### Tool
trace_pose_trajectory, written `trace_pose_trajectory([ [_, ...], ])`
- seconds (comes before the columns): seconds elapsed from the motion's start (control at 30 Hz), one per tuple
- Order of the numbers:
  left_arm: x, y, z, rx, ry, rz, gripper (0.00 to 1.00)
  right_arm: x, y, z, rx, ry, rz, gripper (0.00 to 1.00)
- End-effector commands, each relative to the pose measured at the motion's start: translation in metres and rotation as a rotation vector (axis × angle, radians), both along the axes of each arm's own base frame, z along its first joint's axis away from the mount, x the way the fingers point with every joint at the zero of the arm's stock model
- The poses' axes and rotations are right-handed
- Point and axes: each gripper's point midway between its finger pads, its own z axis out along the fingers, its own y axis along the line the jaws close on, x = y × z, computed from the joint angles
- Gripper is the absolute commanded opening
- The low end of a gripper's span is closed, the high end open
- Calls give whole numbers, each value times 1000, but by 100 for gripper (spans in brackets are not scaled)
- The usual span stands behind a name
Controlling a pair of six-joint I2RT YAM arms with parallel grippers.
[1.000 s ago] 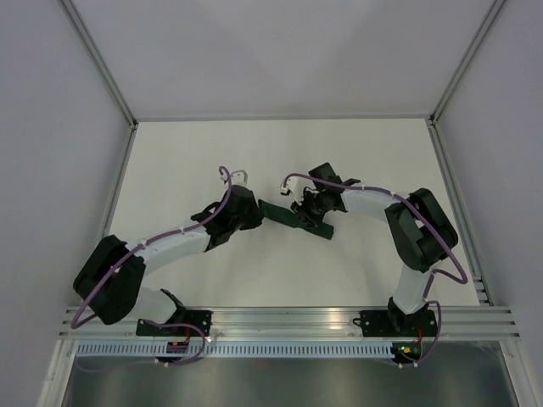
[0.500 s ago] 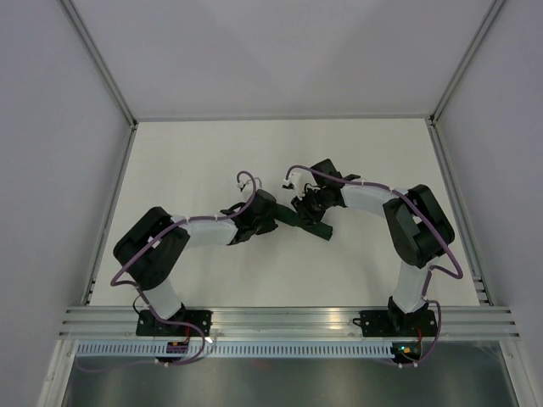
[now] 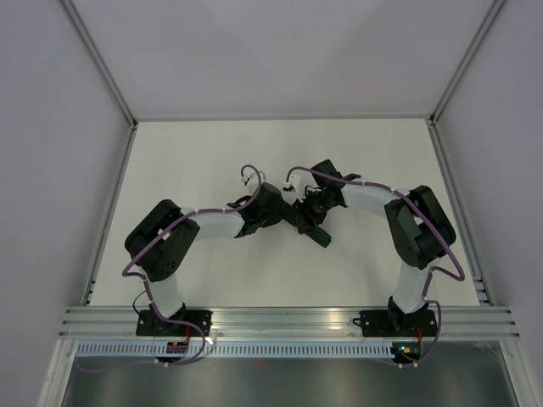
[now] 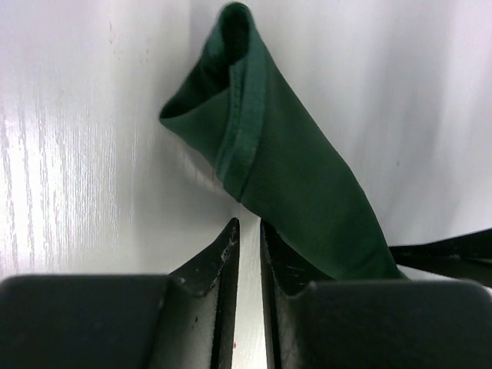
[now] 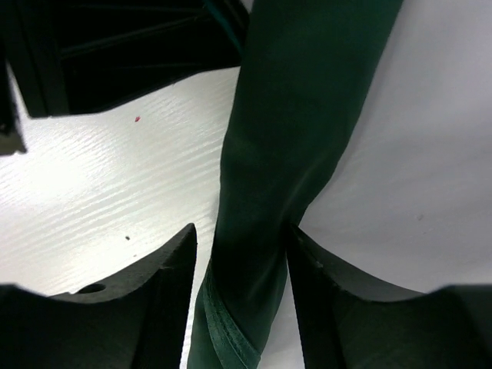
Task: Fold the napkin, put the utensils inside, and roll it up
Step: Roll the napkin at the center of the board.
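The napkin (image 3: 315, 231) is a dark green roll lying slantwise on the white table (image 3: 195, 161), between the two arms. My right gripper (image 5: 241, 228) straddles the roll (image 5: 284, 138) with its jaws open; a strip of table shows between the left finger (image 5: 165, 269) and the cloth. My left gripper (image 4: 247, 227) is all but shut, only a thin slit of bare table between its fingers, nothing held. The roll (image 4: 292, 161) lies just right of its right finger, its open end pointing away. In the top view the left gripper is at the roll's far end, the right one over its middle. The utensils are hidden.
The left gripper's black body (image 5: 115, 54) fills the top left of the right wrist view. A black part of the right gripper (image 4: 453, 254) shows at the right edge of the left wrist view. Grey walls enclose the table; an aluminium rail (image 3: 288, 318) runs along the near edge.
The left arm has swung right, folding its elbow, and its gripper has come up against the roll's far end. The right gripper's jaws have opened off the napkin.
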Motion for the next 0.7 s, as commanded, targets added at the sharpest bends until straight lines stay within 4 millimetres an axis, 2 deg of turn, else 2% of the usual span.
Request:
trace_pose_trajectory([
  [0.0, 20, -10, 16, -50, -33, 23, 21, -20, -26, -7, -95, 104, -34, 57],
  [0.13, 26, -14, 13, -39, -19, 2, 21, -11, -22, 11, -54, 90, -42, 62],
  [0.33, 35, -23, 8, -35, -6, -25, 20, 1, -22, 26, -25, 80, -64, 71],
  [0.67, 45, -38, 12, -54, -8, -50, 20, 28, -26, 29, -5, 82, -175, 72],
])
